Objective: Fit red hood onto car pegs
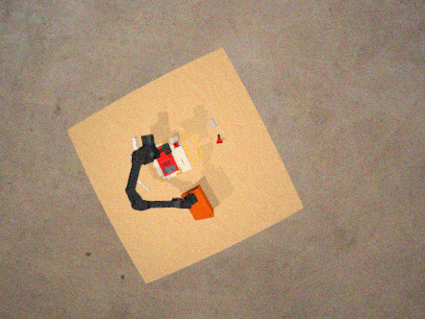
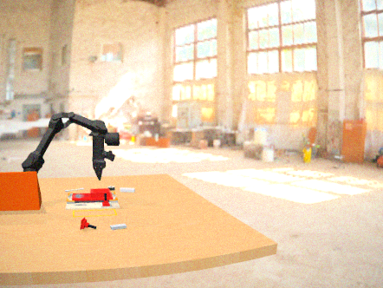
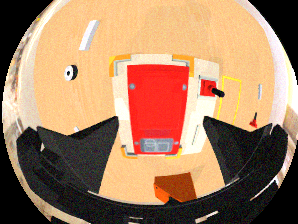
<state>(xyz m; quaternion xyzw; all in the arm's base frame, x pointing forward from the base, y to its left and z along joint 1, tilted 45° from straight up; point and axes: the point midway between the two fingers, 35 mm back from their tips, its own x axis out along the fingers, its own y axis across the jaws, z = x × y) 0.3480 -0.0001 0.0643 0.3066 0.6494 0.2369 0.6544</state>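
Note:
The red hood (image 1: 166, 162) (image 2: 92, 196) (image 3: 156, 106) lies flat on the cream chassis (image 1: 184, 159) (image 2: 91, 205) (image 3: 197, 106) in its jig, with small pale dots showing at its corners in the wrist view. My gripper (image 2: 98, 177) is open and empty. It hangs straight above the hood with a clear gap between the fingertips and the red roof. In the wrist view the two dark fingers stand wide apart at the lower left and lower right, well clear of the hood.
An orange block (image 1: 202, 207) (image 2: 19, 191) holds the arm's base. A small red part (image 1: 219, 140) (image 2: 87, 224) and grey bars (image 1: 212, 123) (image 2: 118, 226) (image 2: 126, 189) lie loose on the table. A yellow outline (image 1: 187, 150) (image 2: 94, 216) is marked beside the jig.

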